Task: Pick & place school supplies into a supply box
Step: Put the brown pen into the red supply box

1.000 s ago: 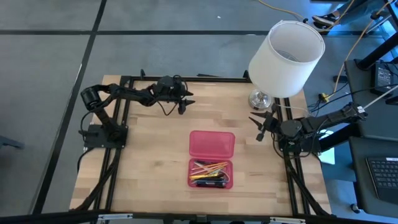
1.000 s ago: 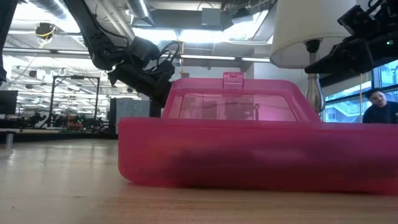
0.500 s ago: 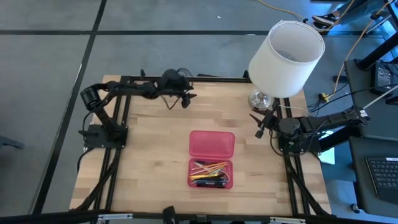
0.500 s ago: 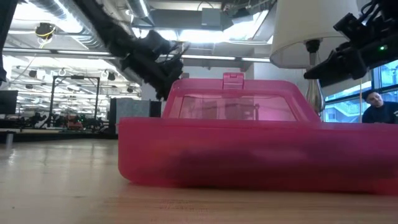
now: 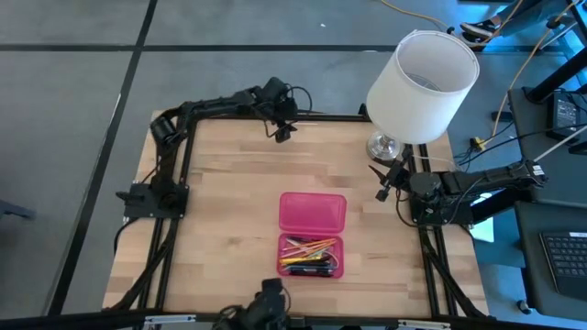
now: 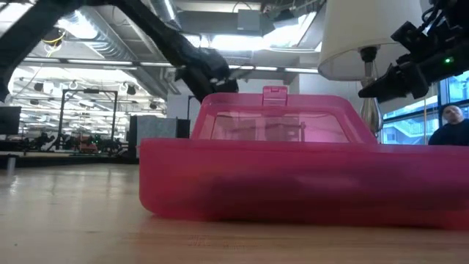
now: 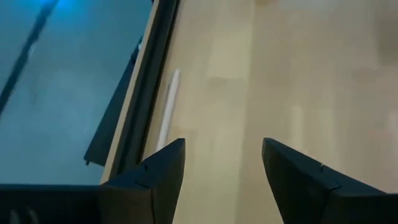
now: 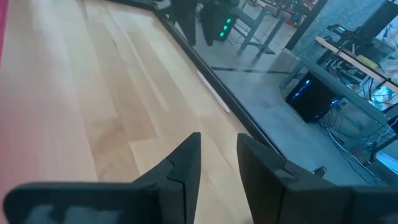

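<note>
The supply box [image 5: 312, 213], red-pink, lies open near the table's middle; its lid is toward the far side and its tray [image 5: 332, 268] toward the near side. Several school supplies [image 5: 307, 255] lie in the tray: thin yellow, orange and dark sticks. The box fills the low view [image 6: 293, 176]. My left gripper [image 5: 282, 131] hangs open over the table's far edge, nothing between its fingers [image 7: 224, 146]. A thin pale stick [image 7: 168, 112] lies flat on the wood by the frame rail there. My right gripper [image 5: 382, 186] is at the right, open by a narrow gap [image 8: 217, 140], holding nothing.
A lamp with a white shade [image 5: 422, 87] and a shiny base [image 5: 383, 145] stands at the far right corner, close to my right gripper. A black frame rail [image 5: 321, 117] runs along the far edge. Bare wood lies left of the box. A person [image 6: 448, 126] sits beyond the table.
My left gripper has swung up and toward the table's far edge and to the right, its arm stretching out along the far rail, and has tipped less steeply downward. It stays open. The box and its contents have kept still.
</note>
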Controlling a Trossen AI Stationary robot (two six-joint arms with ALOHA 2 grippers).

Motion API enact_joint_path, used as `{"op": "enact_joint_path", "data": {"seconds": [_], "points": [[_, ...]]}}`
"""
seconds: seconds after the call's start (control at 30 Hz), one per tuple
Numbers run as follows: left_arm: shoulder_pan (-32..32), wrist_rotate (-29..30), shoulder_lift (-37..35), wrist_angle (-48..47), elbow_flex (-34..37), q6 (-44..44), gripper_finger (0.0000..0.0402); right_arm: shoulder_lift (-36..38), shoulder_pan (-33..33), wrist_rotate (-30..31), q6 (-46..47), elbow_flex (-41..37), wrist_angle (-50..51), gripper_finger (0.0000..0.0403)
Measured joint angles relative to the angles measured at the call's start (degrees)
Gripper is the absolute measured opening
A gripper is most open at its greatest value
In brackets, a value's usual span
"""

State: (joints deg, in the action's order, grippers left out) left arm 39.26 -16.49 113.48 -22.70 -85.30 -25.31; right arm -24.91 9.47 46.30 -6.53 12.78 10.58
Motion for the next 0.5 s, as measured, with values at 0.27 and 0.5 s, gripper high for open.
{"op": "enact_joint_path", "data": {"seconds": [0.27, 0.5], "points": [[0.99, 0.3, 7.82, -1.16, -4.66, -2.89, 0.0207, 0.02, 0.0, 0.04, 0.22, 0.0, 1.08, 0.0108], [1.04, 1.62, 9.43, -1.11, -4.74, -3.94, 0.0207, 0.02, 0.0, 0.11, 0.02, 0.0, 1.14, 0.0108]]}}
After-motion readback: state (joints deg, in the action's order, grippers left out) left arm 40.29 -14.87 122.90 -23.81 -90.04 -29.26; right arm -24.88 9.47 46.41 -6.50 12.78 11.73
